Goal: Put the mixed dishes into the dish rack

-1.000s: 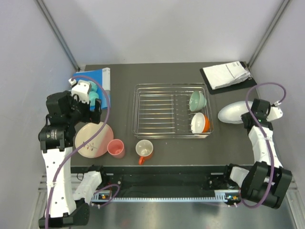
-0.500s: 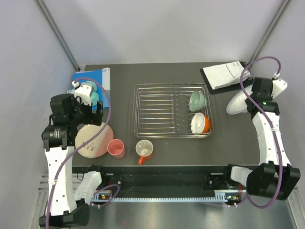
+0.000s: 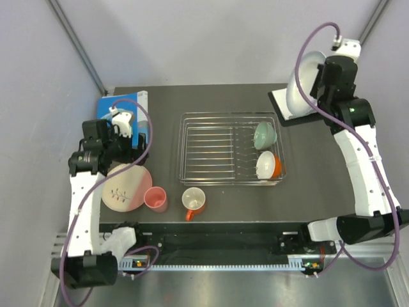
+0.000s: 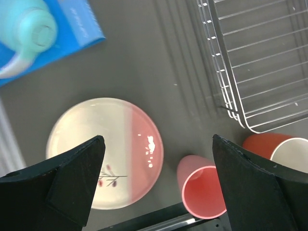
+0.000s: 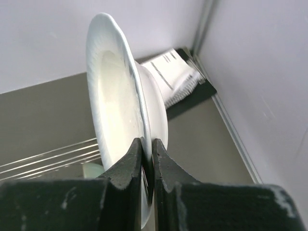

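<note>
White shallow bowl (image 5: 115, 106) hung aloft on edge, rim pinched in right gripper (image 5: 144, 144); left gripper (image 4: 156, 139) stood wide, empty, over cream-and-pink plate (image 4: 120, 130).

Both arms are white tube links joined by black motor housings: the left arm (image 3: 77, 214) and the right arm (image 3: 365, 169). A purple cable (image 3: 149, 128) loops off each wrist. The left gripper (image 4: 156, 144) has broad matte-black wedge fingers (image 4: 72, 178); the right gripper (image 5: 147, 144) has narrow black fingers (image 5: 125, 168) flecked with pale scuffs.
</note>
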Controlling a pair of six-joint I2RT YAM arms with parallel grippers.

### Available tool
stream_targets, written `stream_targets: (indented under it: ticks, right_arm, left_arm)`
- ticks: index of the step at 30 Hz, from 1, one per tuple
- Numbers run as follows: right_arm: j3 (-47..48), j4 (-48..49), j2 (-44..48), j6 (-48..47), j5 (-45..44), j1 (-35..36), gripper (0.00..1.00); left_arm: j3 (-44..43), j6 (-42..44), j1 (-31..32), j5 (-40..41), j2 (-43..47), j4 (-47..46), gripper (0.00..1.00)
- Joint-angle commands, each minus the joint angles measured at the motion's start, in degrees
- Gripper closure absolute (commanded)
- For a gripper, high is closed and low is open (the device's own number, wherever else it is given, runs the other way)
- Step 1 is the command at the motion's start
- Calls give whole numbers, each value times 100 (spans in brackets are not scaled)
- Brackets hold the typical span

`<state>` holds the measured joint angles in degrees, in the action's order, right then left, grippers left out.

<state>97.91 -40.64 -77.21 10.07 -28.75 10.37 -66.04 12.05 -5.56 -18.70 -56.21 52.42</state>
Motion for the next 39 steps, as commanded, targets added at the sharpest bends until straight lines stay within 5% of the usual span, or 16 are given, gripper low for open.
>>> stream_targets:
  ticks: [1,11,19,25,39]
  right_arm:
    - [668,961,-13,-962,-587,904,100]
    - [44,2948,-602,-4167,-1291,2749,100]
    - [-816,3948,-436,-5873,-1019,3076,100]
    - [-1669,4283,47,-6937,185,3103,100]
    - [-1608,3063,83,-7273,1258,3094,100]
  left_arm:
    - [22,-326,3,-721,-696,-558,4]
    - [-515,-441,205,-1136,-1788,-575,6]
    - [-550,-590,793,-1013,-2183,-742,5]
    - [-700,-739,882,-969,-2439,-804,5]
    - [-673,-898,978,-802,-2659,-1085,5]
